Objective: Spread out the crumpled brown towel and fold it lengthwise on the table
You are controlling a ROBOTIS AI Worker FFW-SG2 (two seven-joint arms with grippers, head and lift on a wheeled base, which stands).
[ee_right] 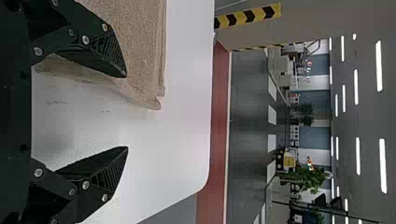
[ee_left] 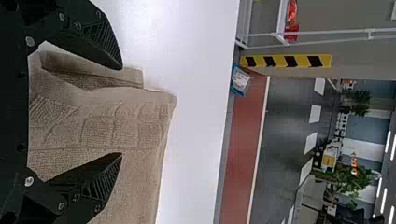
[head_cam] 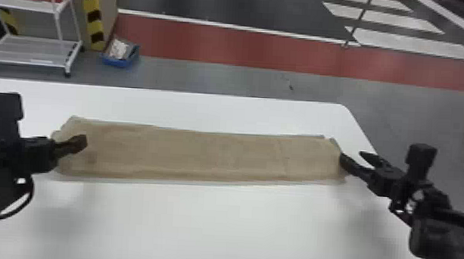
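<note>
1. The brown towel (head_cam: 203, 152) lies flat in a long, narrow strip across the middle of the head view, on the white bench (head_cam: 215, 221). It reaches from the left part of the frame to right of centre.
2. The left tool (head_cam: 75, 145) is at the left of the head view, over the towel's left end. It is open; the left wrist view shows its two fingers spread well apart, with towel between them and holding none of it.
3. In that same wrist view, layers of cloth overlap unevenly near the towel's corner.
4. The right tool (head_cam: 352, 156) is at the right of the head view, by the towel's right end. It is open too, one finger at the cloth's edge and the other beyond it, above bare bench.
5. In the upper left of the head view, a white rack (head_cam: 34, 50) stands near a yellow-and-black striped post (head_cam: 93, 13), and a blue bin (head_cam: 119, 61) sits on the floor.
</note>
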